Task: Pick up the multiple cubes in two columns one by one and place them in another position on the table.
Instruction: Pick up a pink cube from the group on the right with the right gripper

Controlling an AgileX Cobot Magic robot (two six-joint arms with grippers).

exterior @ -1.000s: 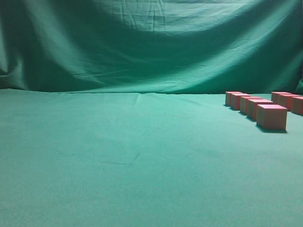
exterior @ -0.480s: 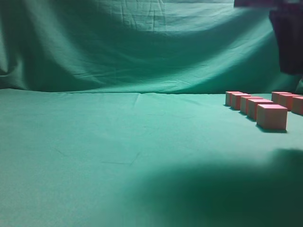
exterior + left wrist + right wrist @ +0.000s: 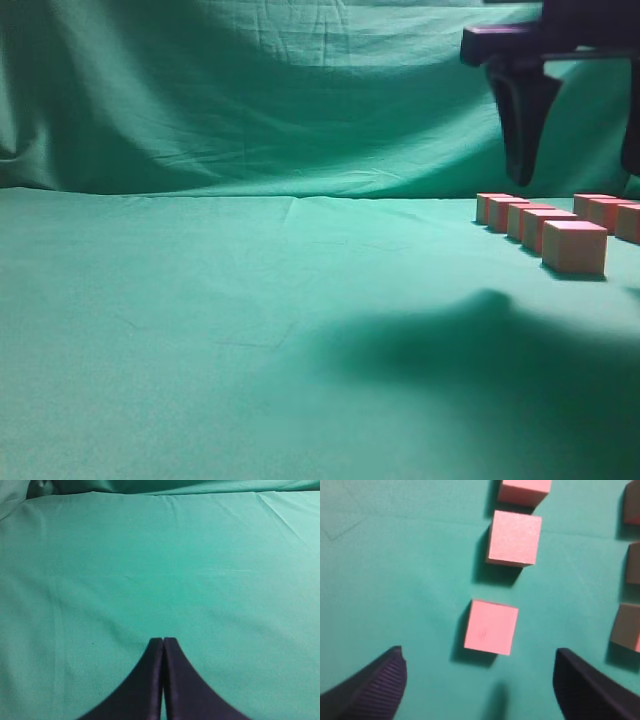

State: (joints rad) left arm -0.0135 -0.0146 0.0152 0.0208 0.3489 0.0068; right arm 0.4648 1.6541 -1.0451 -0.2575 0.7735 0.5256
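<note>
My right gripper (image 3: 480, 680) is spread wide above the near cube (image 3: 491, 626); I'd centre, descend straight, clear its far neighbour (image 3: 514, 538). Left gripper (image 3: 163, 641) pinched together, idle.

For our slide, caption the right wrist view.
Open right gripper hangs above the nearest cube, with two columns of cubes on the green table.

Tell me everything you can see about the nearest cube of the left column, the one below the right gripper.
The nearest cube is a small plain block with matte pinkish-red faces and sharp edges, unmarked. It stands flat on the green table, at the front end of its column, apart from the next cube. Nothing touches it; the right gripper hangs above, fingers spread wide to either side.
</note>
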